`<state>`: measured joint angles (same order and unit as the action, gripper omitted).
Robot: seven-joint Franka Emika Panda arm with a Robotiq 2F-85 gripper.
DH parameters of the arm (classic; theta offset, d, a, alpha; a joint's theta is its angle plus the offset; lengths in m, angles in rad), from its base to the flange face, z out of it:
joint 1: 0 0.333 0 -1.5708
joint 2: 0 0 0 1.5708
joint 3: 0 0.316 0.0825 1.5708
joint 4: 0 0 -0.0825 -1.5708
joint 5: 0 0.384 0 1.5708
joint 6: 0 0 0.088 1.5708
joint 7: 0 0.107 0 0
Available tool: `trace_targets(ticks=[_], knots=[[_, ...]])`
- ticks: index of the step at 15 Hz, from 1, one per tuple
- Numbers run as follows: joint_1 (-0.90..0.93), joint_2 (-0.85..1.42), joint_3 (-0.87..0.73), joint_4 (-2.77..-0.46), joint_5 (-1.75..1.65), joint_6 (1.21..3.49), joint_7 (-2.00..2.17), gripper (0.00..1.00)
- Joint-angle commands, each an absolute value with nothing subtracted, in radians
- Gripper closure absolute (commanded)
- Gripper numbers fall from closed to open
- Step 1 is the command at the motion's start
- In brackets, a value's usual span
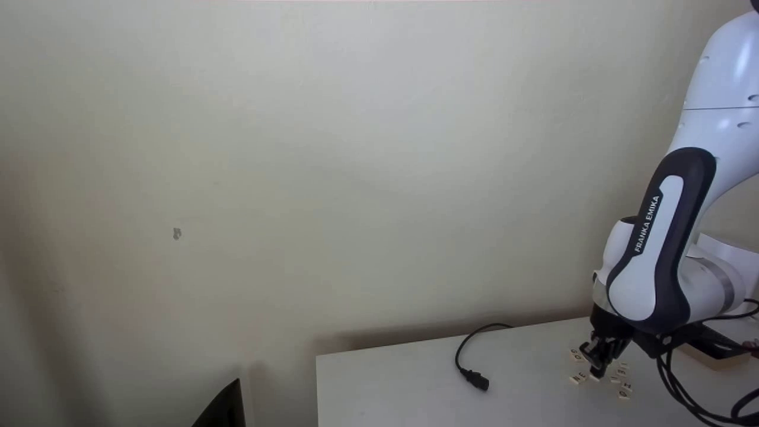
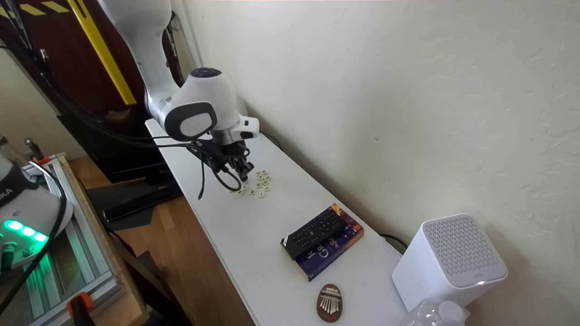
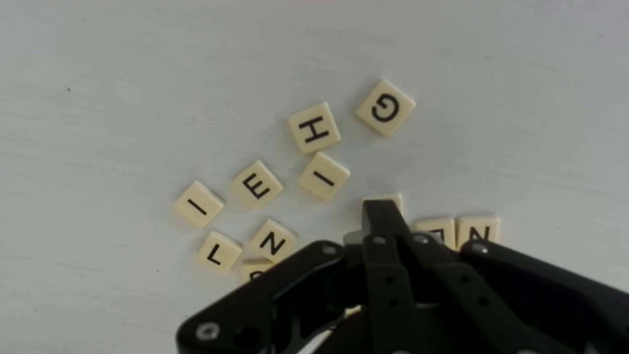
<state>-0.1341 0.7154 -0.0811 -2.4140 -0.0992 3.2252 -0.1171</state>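
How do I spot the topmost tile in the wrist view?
Over the white table, a black tool points up the picture. Further up, clear of its tip, lies a cream tile; its G sets it apart from the neighbouring H tile.

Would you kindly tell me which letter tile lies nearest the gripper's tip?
In the wrist view, the tile directly below the G tile: the tip of the gripper overlaps it, hiding its letter, while the G tile lies uncovered.

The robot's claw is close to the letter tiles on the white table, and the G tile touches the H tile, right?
Not quite: the G tile and the H tile lie apart, with a gap between them in the wrist view. The robot's claw is indeed close to the letter tiles on the white table.
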Motion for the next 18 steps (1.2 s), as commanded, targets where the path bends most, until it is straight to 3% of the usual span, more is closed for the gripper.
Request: trace_targets(ticks=[1,18], knots=[[-0.159,0.763,-0.062,-2.390,-0.090,3.262,-0.108,1.00],[-0.176,0.775,-0.032,-2.367,-0.096,3.263,-0.110,1.00]])
